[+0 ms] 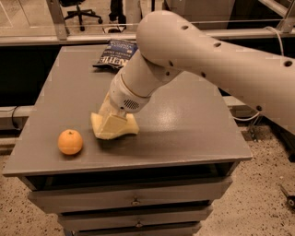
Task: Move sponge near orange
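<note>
The orange (70, 142) sits on the grey table top (184, 133) near the front left corner. The pale yellow sponge (115, 129) lies low over the table, a short way right of the orange, with a gap between them. My gripper (113, 120) comes down from the upper right at the end of the white arm and is shut on the sponge, its pale fingers pressed on the sponge's top. I cannot tell if the sponge rests on the table or hangs just above it.
A dark blue chip bag (115, 53) lies at the back of the table, partly behind my arm. The table has drawers (133, 201) below its front edge. An office chair (83, 11) stands on the floor behind.
</note>
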`<state>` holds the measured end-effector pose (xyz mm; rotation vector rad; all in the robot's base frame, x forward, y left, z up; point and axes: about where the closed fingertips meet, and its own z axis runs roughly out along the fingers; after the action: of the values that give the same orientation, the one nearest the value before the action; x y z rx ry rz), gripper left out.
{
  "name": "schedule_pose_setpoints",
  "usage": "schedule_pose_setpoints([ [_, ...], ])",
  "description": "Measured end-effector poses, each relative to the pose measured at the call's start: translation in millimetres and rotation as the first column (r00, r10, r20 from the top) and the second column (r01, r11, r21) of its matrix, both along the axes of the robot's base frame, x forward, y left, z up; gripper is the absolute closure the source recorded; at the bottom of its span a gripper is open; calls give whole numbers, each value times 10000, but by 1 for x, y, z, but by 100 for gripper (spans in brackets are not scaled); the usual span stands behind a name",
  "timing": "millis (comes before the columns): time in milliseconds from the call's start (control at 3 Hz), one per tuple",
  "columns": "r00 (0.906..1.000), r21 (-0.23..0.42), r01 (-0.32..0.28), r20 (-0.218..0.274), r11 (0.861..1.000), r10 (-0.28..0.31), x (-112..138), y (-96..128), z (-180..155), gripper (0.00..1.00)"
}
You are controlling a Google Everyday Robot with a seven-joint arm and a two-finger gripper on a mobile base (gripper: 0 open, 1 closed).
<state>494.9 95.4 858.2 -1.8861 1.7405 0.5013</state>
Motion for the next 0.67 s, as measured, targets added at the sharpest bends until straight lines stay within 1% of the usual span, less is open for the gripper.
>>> schedule_pose_setpoints([
  [333, 9999, 58, -44, -132, 10000, 45, -3, 3, -7, 74],
  [667, 9994, 360, -219, -246, 9991, 228, -8, 13, -2, 51],
])
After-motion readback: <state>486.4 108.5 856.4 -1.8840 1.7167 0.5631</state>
